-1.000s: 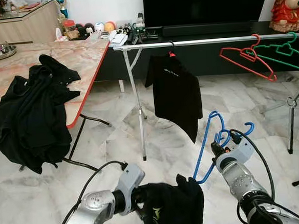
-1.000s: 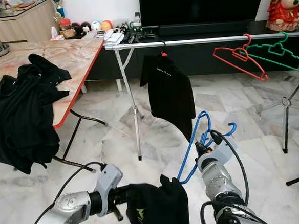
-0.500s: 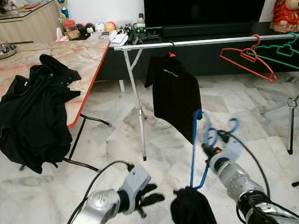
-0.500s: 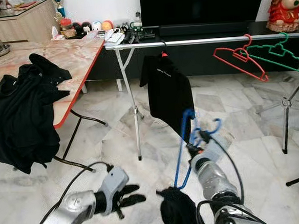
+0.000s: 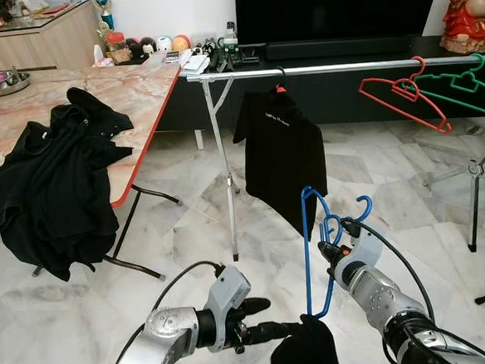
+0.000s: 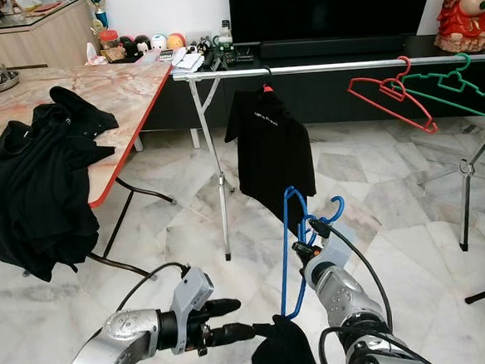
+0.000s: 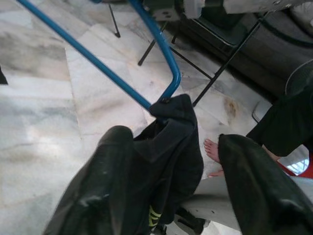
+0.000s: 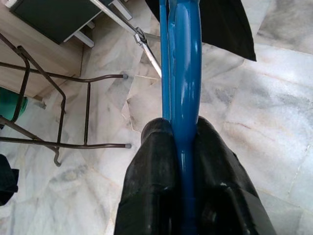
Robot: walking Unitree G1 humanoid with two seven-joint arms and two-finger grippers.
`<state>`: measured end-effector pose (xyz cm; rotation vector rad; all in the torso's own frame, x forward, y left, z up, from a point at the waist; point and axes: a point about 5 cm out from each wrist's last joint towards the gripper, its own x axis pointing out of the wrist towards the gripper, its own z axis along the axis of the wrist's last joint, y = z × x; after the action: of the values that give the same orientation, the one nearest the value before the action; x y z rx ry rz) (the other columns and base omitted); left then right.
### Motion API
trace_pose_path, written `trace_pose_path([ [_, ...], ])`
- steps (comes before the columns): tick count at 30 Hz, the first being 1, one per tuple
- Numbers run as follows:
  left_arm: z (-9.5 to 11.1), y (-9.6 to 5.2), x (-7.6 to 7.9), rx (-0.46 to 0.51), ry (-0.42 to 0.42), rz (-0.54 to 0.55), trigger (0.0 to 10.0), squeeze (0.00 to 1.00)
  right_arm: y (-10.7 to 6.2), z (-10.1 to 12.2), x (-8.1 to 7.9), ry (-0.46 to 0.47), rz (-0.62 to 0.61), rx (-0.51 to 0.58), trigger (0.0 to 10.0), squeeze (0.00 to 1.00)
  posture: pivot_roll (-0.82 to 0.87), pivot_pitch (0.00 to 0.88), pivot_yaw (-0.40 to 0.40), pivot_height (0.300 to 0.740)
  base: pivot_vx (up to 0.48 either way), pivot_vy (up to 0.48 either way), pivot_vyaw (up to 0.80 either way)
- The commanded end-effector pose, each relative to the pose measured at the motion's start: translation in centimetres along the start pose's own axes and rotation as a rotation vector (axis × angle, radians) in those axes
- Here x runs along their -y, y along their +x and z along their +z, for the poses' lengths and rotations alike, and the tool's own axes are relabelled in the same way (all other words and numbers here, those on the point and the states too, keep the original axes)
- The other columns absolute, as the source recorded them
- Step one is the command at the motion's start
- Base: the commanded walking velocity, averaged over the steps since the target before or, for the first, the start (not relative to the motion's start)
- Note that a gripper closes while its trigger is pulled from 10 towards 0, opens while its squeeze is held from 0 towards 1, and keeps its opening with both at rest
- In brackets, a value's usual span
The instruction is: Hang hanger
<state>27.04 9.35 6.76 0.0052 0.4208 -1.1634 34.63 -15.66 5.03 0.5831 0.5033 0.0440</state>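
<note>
My right gripper [image 5: 330,244] is shut on a blue hanger [image 5: 311,235], holding it upright in front of me, and in the right wrist view the blue hanger [image 8: 182,73] runs between the fingers [image 8: 155,186]. A black garment [image 5: 304,354] hangs bunched from the hanger's lower corner. My left gripper [image 5: 264,318] is open, low and left of the garment, with its fingertips close to the cloth. The left wrist view looks between the spread fingers [image 7: 98,196] at the garment [image 7: 171,147]. Further ahead, a silver rail [image 5: 343,67] carries a black shirt [image 5: 282,154].
A red hanger [image 5: 403,96] and a green hanger [image 5: 465,87] hang on the rail's right part. A marble table [image 5: 137,98] with black clothes [image 5: 51,187] stands at left. Rack legs [image 5: 226,191] stand ahead. A person's bare foot [image 7: 212,149] is nearby.
A second ago my left gripper held the black garment; it let go and now reaches toward it open. The hanger swung left and more upright, with the garment dangling from its lower corner.
</note>
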Motion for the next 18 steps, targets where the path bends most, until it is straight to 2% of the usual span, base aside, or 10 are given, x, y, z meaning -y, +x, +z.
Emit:
trace_pose_path([
  [1, -0.1, 0.2, -0.3, 0.009, -0.015, 0.002, 10.0, 1.00, 0.2, 1.5, -1.1, -0.013, 0.041, 0.031, 10.0, 0.00, 0.04, 0.063, -0.023, 0.740, 0.000, 0.000, 0.00],
  [2, -0.1, 0.2, -0.3, 0.009, -0.015, 0.002, 10.0, 1.00, 0.2, 1.5, -1.1, -0.013, 0.041, 0.031, 10.0, 0.00, 0.04, 0.063, -0.023, 0.740, 0.000, 0.000, 0.00],
  [3, -0.3, 0.4, -0.6, 0.002, -0.011, 0.027, 10.0, 0.34, 0.3, 1.7, -1.5, -0.022, 0.064, 0.030, 10.0, 0.00, 0.04, 0.062, -0.023, 0.740, 0.000, 0.000, 0.00],
  [4, -0.4, 0.6, -0.7, -0.002, -0.010, 0.034, 10.0, 0.00, 0.3, 1.8, -1.7, -0.026, 0.078, 0.027, 10.0, 0.00, 0.04, 0.063, -0.023, 0.740, 0.000, 0.000, 0.00],
  [10, -0.9, 1.5, -0.6, -0.003, -0.033, 0.035, 10.0, 0.00, 0.3, 2.0, -2.6, -0.048, 0.131, 0.012, 10.0, 0.00, 0.03, 0.063, -0.025, 0.740, 0.000, 0.000, 0.00],
  [18, -1.0, 1.9, -1.0, -0.006, -0.029, 0.044, 10.0, 0.00, 0.3, 2.9, -3.4, -0.052, 0.166, 0.019, 10.0, 0.00, 0.02, 0.059, -0.025, 0.740, 0.000, 0.000, 0.00],
])
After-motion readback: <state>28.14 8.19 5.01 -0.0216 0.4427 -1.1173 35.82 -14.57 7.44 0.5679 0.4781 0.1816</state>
